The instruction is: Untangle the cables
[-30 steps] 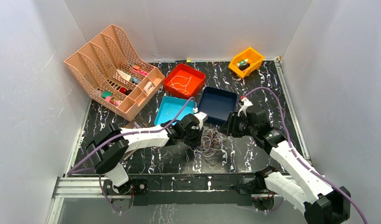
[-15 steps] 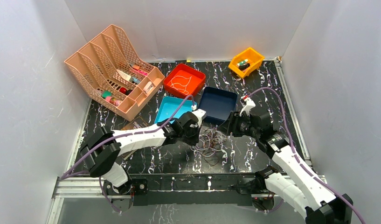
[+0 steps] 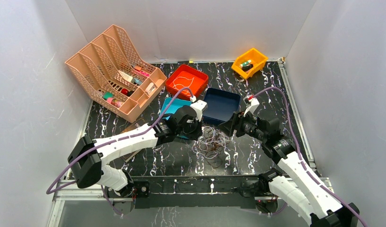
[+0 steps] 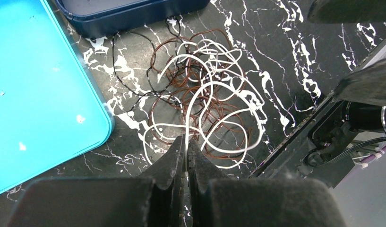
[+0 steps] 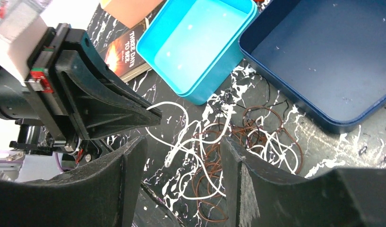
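Observation:
The cables (image 3: 212, 144) lie in one tangle on the black marbled table in front of the trays: white (image 4: 200, 92), reddish-brown (image 4: 214, 120) and thin black (image 4: 119, 71) loops crossing each other. My left gripper (image 4: 186, 141) is shut on a strand of the white cable at the tangle's left edge; in the right wrist view the left gripper (image 5: 155, 113) pinches that strand at its tip. My right gripper (image 5: 181, 153) hovers open above the tangle's right side with nothing between its fingers; white and brown loops (image 5: 214, 151) show below the gap.
A teal tray (image 3: 171, 109) and a navy tray (image 3: 221, 105) sit just behind the tangle. A red tray (image 3: 186, 80) with a pale cord in it, a yellow bin (image 3: 250, 61) and a peach file organiser (image 3: 113, 71) stand further back. A book (image 5: 122, 47) lies left.
The left gripper has shut on the white cable and lifted, pulling the strand. The right gripper has opened wider and risen slightly.

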`<move>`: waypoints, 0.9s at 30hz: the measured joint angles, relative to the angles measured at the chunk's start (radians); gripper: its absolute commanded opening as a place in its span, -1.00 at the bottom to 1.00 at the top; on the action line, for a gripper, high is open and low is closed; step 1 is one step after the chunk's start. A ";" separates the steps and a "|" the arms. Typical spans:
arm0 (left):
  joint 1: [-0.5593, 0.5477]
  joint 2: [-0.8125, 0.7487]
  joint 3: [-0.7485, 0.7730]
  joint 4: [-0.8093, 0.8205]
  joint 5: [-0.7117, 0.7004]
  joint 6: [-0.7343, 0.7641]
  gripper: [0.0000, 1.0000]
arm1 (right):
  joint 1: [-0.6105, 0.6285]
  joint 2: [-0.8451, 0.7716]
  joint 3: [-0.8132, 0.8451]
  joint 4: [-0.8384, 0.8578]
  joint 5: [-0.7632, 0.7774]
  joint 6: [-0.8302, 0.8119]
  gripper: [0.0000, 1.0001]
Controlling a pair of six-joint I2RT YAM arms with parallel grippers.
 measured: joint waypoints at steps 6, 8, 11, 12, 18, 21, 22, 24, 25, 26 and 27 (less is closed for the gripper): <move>0.000 0.000 0.010 -0.023 -0.005 0.000 -1.00 | 0.000 0.016 -0.018 0.053 -0.041 -0.009 0.35; 0.000 0.000 0.014 -0.024 -0.006 0.000 -1.00 | 0.000 0.028 -0.027 0.068 -0.051 -0.011 0.35; 0.000 0.000 0.016 -0.024 -0.008 0.000 -1.00 | 0.000 0.040 -0.032 0.072 -0.060 -0.017 0.36; 0.000 0.000 0.016 -0.024 -0.008 0.000 -1.00 | 0.000 0.040 -0.032 0.074 -0.063 -0.019 0.36; 0.000 0.000 0.018 -0.024 -0.008 0.000 -1.00 | 0.000 0.040 -0.032 0.095 -0.081 -0.027 0.37; 0.000 0.000 0.018 -0.024 -0.009 0.000 -1.00 | 0.000 0.040 -0.034 0.097 -0.086 -0.027 0.38; 0.000 0.000 0.018 -0.024 -0.009 0.000 -1.00 | 0.000 0.040 -0.035 0.099 -0.086 -0.027 0.38; 0.000 0.000 0.018 -0.024 -0.011 0.000 -1.00 | 0.000 0.038 -0.041 0.103 -0.086 -0.027 0.39; 0.000 0.000 0.018 -0.024 -0.011 0.000 -1.00 | 0.000 0.037 -0.045 0.104 -0.086 -0.027 0.40; 0.000 0.000 0.018 -0.024 -0.011 0.000 -1.00 | 0.000 0.037 -0.047 0.103 -0.085 -0.027 0.41; 0.000 0.000 0.018 -0.024 -0.012 0.000 -1.00 | 0.000 0.037 -0.047 0.101 -0.085 -0.027 0.42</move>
